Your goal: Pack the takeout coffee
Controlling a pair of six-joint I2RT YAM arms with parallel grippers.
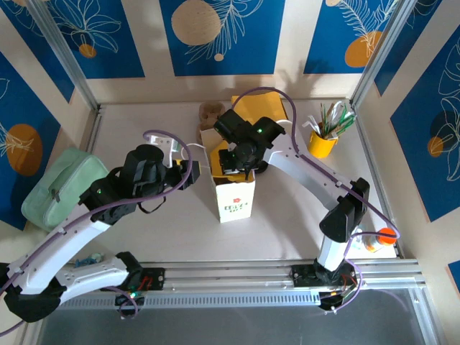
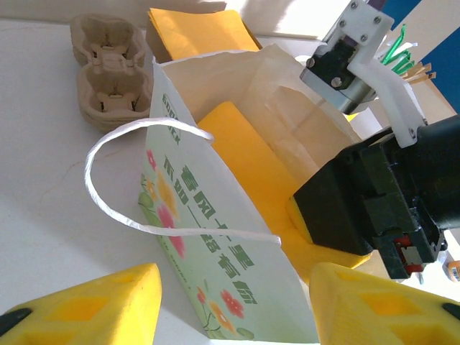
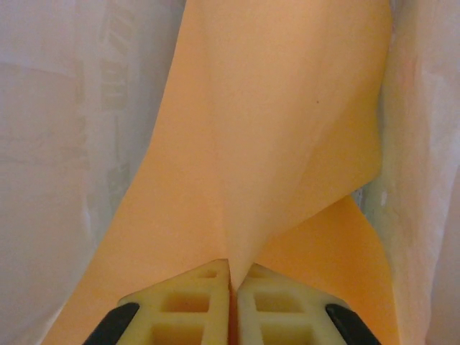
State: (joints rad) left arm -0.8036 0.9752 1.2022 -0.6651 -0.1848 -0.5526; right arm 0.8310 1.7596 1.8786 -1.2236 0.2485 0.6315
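A paper bag (image 1: 235, 198) with a flower print and a white string handle stands open at the table's middle. My right gripper (image 3: 231, 277) reaches down into it from above, shut on a fold of a yellow paper sheet (image 3: 273, 144) that lies inside the bag (image 2: 215, 273). My left gripper (image 2: 230, 316) is open at the bag's left side, its yellow fingers apart in the air, clear of the printed wall. In the top view the left gripper (image 1: 198, 171) sits just left of the bag. The takeout coffee is out of view.
A brown pulp cup carrier (image 2: 108, 68) and a yellow envelope (image 2: 194, 32) lie behind the bag. A yellow cup of utensils (image 1: 323, 140) stands at the back right. A green pouch (image 1: 61, 183) lies far left, an orange-capped bottle (image 1: 377, 239) near right.
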